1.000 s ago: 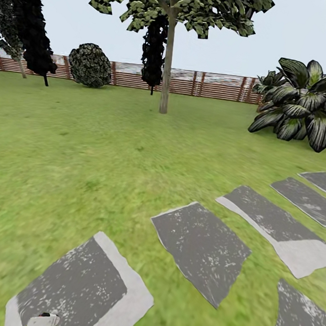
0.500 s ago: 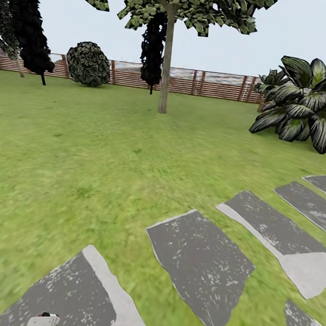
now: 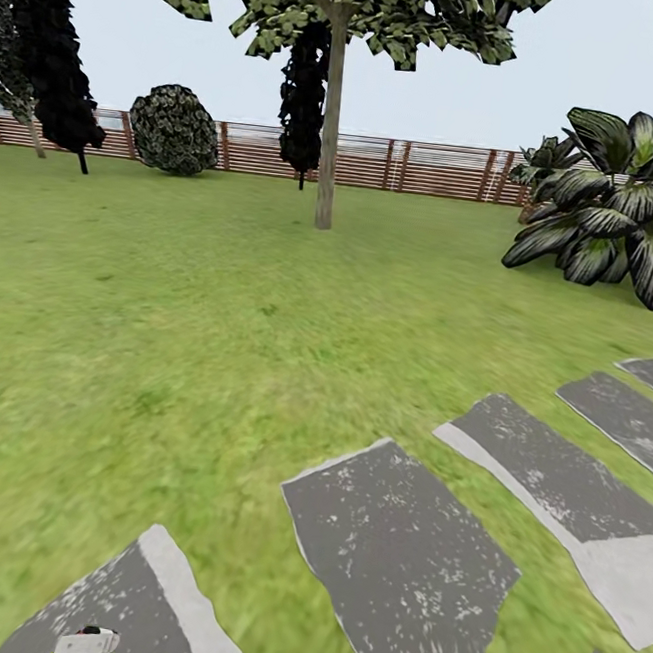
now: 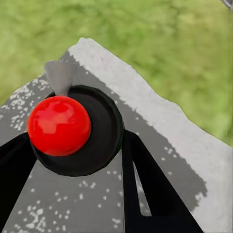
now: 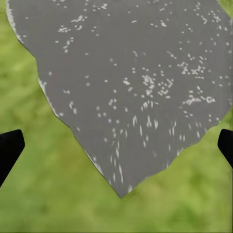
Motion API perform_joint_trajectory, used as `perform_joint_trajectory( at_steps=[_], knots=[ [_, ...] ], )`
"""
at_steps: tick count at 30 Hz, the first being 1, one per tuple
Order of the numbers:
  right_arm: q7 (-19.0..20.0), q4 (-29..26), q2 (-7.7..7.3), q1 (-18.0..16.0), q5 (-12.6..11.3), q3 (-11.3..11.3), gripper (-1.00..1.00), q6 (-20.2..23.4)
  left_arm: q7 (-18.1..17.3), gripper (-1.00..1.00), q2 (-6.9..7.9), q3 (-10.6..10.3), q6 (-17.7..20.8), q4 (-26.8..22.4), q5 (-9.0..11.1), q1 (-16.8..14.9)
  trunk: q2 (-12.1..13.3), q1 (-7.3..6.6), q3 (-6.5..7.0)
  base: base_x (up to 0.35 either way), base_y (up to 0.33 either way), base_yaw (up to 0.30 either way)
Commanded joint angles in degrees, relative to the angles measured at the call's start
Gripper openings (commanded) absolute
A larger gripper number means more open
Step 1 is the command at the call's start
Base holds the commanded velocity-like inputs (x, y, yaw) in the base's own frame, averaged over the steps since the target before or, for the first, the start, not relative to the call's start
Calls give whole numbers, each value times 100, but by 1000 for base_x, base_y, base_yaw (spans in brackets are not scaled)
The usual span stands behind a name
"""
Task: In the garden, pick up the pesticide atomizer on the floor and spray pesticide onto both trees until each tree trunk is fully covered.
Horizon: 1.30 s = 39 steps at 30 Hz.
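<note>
In the left wrist view, the pesticide atomizer has a round black body, a glossy red top and a small grey nozzle. My left gripper is shut on it, one black finger on each side, above a grey paving slab. My right gripper is open, with only grass and paving between its fingers. In the head view, a tall tree stands ahead on the lawn, its straight grey-brown trunk far beyond both arms. A white part of my left arm shows at the bottom edge.
Grey paving slabs run diagonally across the grass from lower left to right. A large broad-leaved plant stands at the right. The brown slat fence closes the back, with a round bush and dark column trees before it.
The whole head view has shifted: the paving slabs have slid down and outward and the tree looms slightly larger, so the camera has moved forward. The grippers keep their places.
</note>
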Motion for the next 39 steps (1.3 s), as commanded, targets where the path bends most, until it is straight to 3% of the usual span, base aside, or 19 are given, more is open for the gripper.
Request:
perform_joint_trajectory(
  at_steps=[1,39],
  knots=[
    [-2,4,-2,-3,33,2,100,-15,-60,-100,-2,29,-7,4,51,-4,-2,3,-5,338,-80,0],
    [-2,4,-2,-3,33,2,100,-15,-60,-100,-2,29,-7,4,51,-4,-2,3,-5,338,-80,22]
  ],
)
